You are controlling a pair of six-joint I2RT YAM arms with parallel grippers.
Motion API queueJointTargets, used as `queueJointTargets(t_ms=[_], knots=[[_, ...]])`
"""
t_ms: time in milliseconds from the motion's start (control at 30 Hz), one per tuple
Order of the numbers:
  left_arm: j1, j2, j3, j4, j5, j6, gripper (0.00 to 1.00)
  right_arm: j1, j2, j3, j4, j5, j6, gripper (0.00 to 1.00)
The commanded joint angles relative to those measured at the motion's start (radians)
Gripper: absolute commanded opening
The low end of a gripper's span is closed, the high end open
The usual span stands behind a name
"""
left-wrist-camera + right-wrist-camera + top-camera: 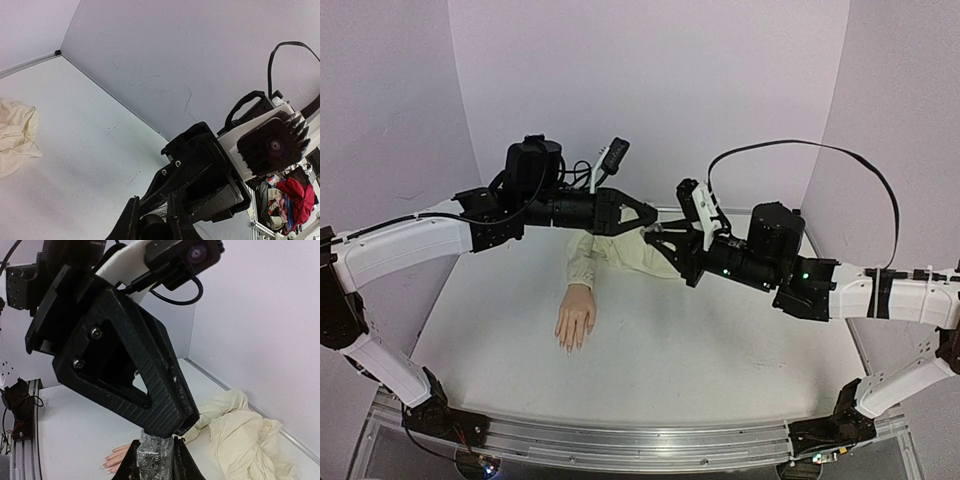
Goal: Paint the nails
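The pale mannequin hand (575, 318) lies palm down on the white table, its nails (570, 347) pointing toward the near edge. In the right wrist view the long nails (107, 460) peek out low at the left. Above the cream sleeve (620, 256) both grippers meet in the air. My right gripper (156, 464) is shut on a small glittery polish bottle (155, 449). My left gripper (151, 219) is closed around the bottle's dark round cap (152, 230), and its black fingers (165, 390) cover the bottle's top. The left gripper (653, 221) and right gripper (663, 238) hide the bottle from above.
The sleeve's crumpled fabric (245, 440) spreads toward the back wall, and a piece of the cloth (15, 132) shows at the left wrist view's left edge. Lilac walls close the table on three sides. An aluminium rail (620, 440) runs along the near edge.
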Motion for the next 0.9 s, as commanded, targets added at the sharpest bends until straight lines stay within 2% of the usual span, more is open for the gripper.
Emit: queueJointTargets(t_ms=[0,100,267,300,367,433,467,667,700,800,867], knots=[[-0.017,0.001,0.058,0.044,0.056,0.048,0.06,0.005,-0.016,0.041,0.099,-0.018,0.010,0.00],[-0.020,0.001,0.064,0.055,0.178,0.118,0.00,-0.013,-0.041,0.035,0.097,-0.208,0.051,0.00],[-0.047,-0.032,0.054,0.105,0.628,0.328,0.00,-0.044,-0.062,0.053,0.093,-0.649,0.209,0.00],[-0.052,-0.039,0.058,0.106,0.703,0.360,0.00,-0.044,-0.056,0.057,0.125,-0.759,0.244,0.00],[-0.055,-0.048,0.076,0.106,0.803,0.397,0.00,-0.042,-0.034,0.045,0.299,-0.976,0.388,0.00],[-0.056,-0.047,0.097,0.107,0.861,0.405,0.00,-0.041,-0.014,0.016,0.497,-1.042,0.545,0.00],[-0.055,-0.047,0.104,0.106,0.870,0.408,0.00,-0.041,-0.012,0.008,0.536,-1.043,0.581,0.00],[-0.061,-0.077,0.071,0.107,0.780,0.390,0.02,-0.042,-0.062,-0.050,0.506,-0.910,0.510,0.00],[-0.060,-0.090,0.057,0.107,0.727,0.376,0.07,-0.042,-0.068,-0.051,0.470,-0.885,0.475,0.00],[-0.046,-0.136,-0.003,0.108,0.589,0.320,0.51,-0.042,-0.087,-0.041,0.317,-0.796,0.352,0.00],[-0.026,-0.169,-0.043,0.107,0.493,0.275,0.74,-0.043,-0.103,-0.040,0.249,-0.734,0.277,0.00]])
